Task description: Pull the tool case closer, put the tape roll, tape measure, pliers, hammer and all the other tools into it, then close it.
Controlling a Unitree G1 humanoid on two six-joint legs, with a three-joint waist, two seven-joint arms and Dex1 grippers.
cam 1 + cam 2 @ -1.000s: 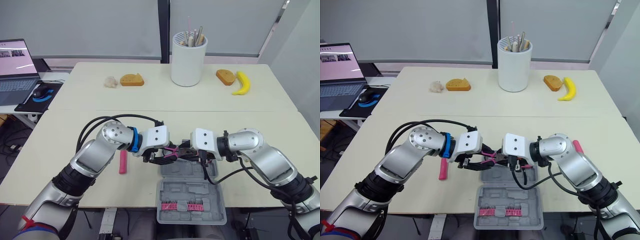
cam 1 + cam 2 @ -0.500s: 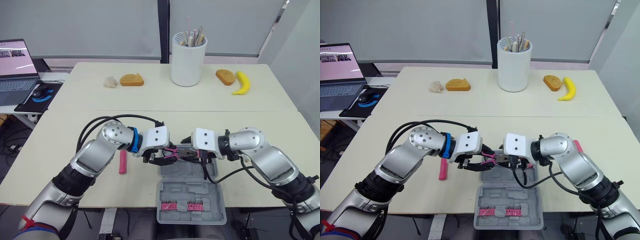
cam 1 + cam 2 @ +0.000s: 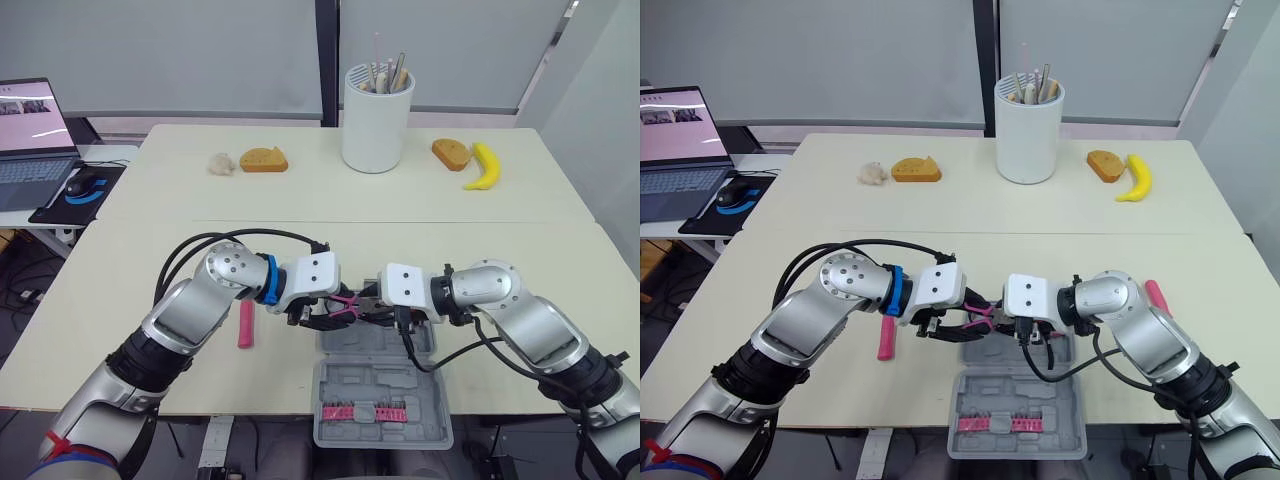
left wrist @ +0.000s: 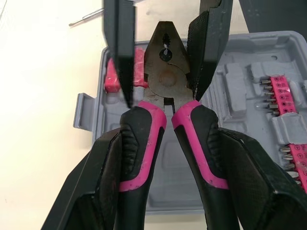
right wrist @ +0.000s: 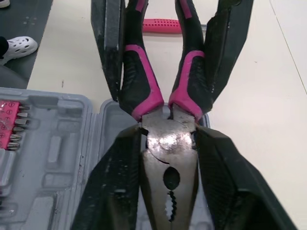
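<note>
The pliers (image 4: 165, 76), with black and pink handles, hang level just above the open grey tool case (image 3: 380, 385) at the table's front edge. My left gripper (image 3: 333, 309) is shut on the handles. From the opposite side my right gripper (image 3: 372, 306) stands open, its fingers (image 5: 112, 191) flanking the metal head with a thin gap showing on one side. A row of pink bits (image 3: 365, 411) sits in the case's near half, and a red-pink item (image 4: 112, 79) lies in its far half.
A pink-handled tool (image 3: 245, 323) lies on the table left of the case, and another pink piece (image 3: 1155, 296) lies right of my right arm. Far back stand a white utensil cup (image 3: 378, 120), a banana (image 3: 484, 166), bread pieces (image 3: 263, 159) and a laptop (image 3: 35, 130).
My right gripper has hardly moved, and its fingers straddle the pliers' head. The left gripper and the pliers have stayed put.
</note>
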